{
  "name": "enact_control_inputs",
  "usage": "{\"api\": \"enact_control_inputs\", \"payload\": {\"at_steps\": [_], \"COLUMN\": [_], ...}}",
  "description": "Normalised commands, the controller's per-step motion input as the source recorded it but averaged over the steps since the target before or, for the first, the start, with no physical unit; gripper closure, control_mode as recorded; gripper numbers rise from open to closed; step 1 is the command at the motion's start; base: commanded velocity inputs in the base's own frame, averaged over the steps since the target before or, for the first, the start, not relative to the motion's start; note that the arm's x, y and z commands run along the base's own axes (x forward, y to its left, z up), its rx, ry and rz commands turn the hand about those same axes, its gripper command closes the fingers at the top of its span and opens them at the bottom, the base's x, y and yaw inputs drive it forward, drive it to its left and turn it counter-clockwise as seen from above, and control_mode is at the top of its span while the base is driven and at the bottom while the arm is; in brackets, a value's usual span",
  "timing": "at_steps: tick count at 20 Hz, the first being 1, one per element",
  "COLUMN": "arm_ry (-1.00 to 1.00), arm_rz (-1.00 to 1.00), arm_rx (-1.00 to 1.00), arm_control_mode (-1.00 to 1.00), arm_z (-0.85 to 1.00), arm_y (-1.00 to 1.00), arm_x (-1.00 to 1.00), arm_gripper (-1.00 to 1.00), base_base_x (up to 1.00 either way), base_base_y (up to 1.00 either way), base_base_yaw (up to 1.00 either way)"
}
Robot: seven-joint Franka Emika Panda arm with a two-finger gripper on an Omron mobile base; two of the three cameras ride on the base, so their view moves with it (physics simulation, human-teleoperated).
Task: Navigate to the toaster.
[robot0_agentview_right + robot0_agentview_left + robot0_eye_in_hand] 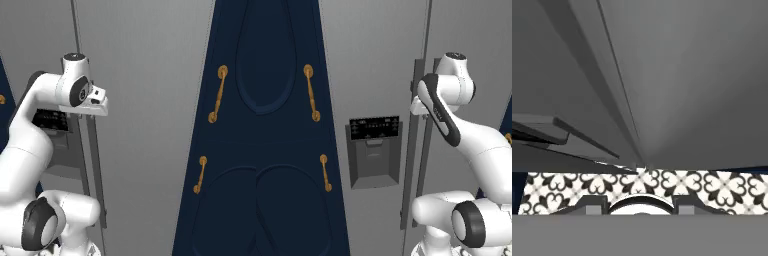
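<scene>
So the base is parked right up against a big grey fridge (376,60), two doors with dark vertical handles (417,100) running down the middle seam. The dispenser panel (374,152) sits around 9 o'clock from the arm in the left base view, and in the right base view it's partly hidden behind the arm's elbow. Navy cabinets (286,125) with brass handles (311,92) flank the fridge on both sides, cut off at the frame edges. The hand view looks down the fridge front to a strip of black-and-white patterned floor tile (712,185) at 6 o'clock. The claw (641,207) barely pokes in there, so I can't tell if it's clenched or released. The toaster isn't anywhere in these shots, so can't say where it is.
</scene>
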Motion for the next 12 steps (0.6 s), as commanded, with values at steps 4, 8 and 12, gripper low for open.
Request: {"api": "enact_control_inputs", "payload": {"at_steps": [4, 8, 12], "arm_ry": [-0.06, -0.11, -0.07], "arm_rz": [0.01, 0.01, 0.0], "arm_rx": [0.0, 0.0, 0.0], "arm_control_mode": [-1.0, -1.0, -1.0], "arm_z": [0.0, 0.0, 0.0], "arm_y": [0.0, 0.0, 0.11], "arm_x": [-0.67, -0.9, -0.67], "arm_gripper": [-1.0, -1.0, -1.0], "base_base_x": [0.0, 0.0, 0.0], "base_base_y": [0.0, 0.0, 0.0], "base_base_yaw": [0.0, 0.0, 0.0]}}
